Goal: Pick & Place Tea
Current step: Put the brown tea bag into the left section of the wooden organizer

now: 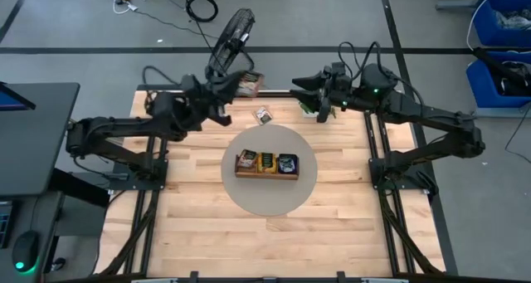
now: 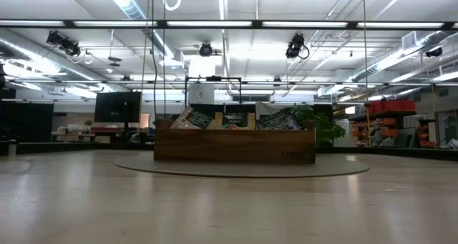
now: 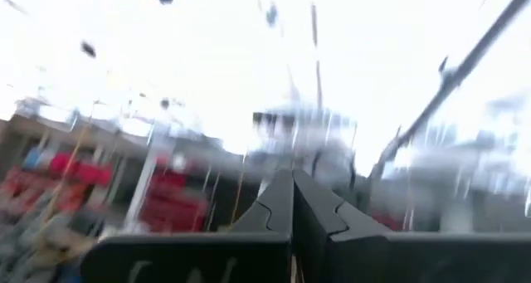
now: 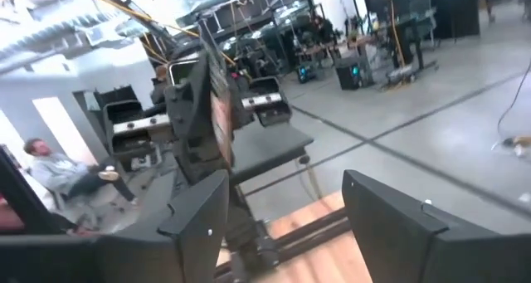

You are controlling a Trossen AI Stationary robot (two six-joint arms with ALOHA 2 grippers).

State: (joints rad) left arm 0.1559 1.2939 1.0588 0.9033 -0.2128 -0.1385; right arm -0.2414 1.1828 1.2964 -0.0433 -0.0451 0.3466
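A: Nearest, on the round mat, tea (image 1: pixel 265 163) is seen filling the wooden tray (image 1: pixel 266 174).

B: Beyond it, one packet (image 1: pixel 263 115) lies loose on the desk (image 1: pixel 199 217). At the far edge, left tool (image 1: pixel 226 110) is closed on a packet; right tool (image 1: pixel 309 96) is spread wide.

A long brown wooden tray (image 1: pixel 266 173) sits on a round grey mat (image 1: pixel 270 193) at mid-table, well in front of both claws and between them. A black fan (image 1: pixel 230 41) stands on the floor past the table's far edge, just beyond the left claw. Blue bins (image 1: pixel 503 46) stand off to the right claw's outer side, and a seated person (image 4: pixel 60 173) shows in the room beyond it.
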